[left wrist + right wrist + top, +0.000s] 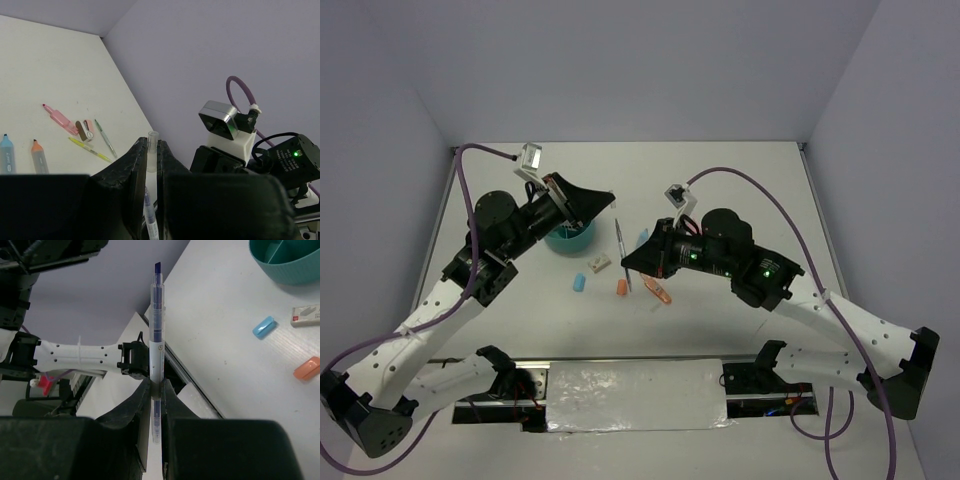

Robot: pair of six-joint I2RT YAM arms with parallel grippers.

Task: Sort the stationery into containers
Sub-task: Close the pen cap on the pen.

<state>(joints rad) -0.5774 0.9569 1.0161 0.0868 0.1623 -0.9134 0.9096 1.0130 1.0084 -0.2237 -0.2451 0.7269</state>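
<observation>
My left gripper [151, 142] is shut on a loose clear pen [152, 150] cap that pokes out past the fingertips. In the top view this gripper [609, 201] hovers just above the round teal organizer [570, 238]. My right gripper [156, 385] is shut on a thin blue-tipped pen [156, 335] that stands out far beyond the jaws. From above, the right gripper [626, 263] sits right of the organizer, with a thin pen [622, 248] at its tips. The organizer's rim [287, 267] shows at the upper right of the right wrist view.
A blue marker cap, an orange marker cap and a whitish eraser [599, 264] lie in front of the organizer. An orange-pink marker [658, 291] lies under the right wrist. The left wrist view shows a pink marker [62, 118], blue marker [6, 152], orange marker [38, 156] and two thin pens [91, 149].
</observation>
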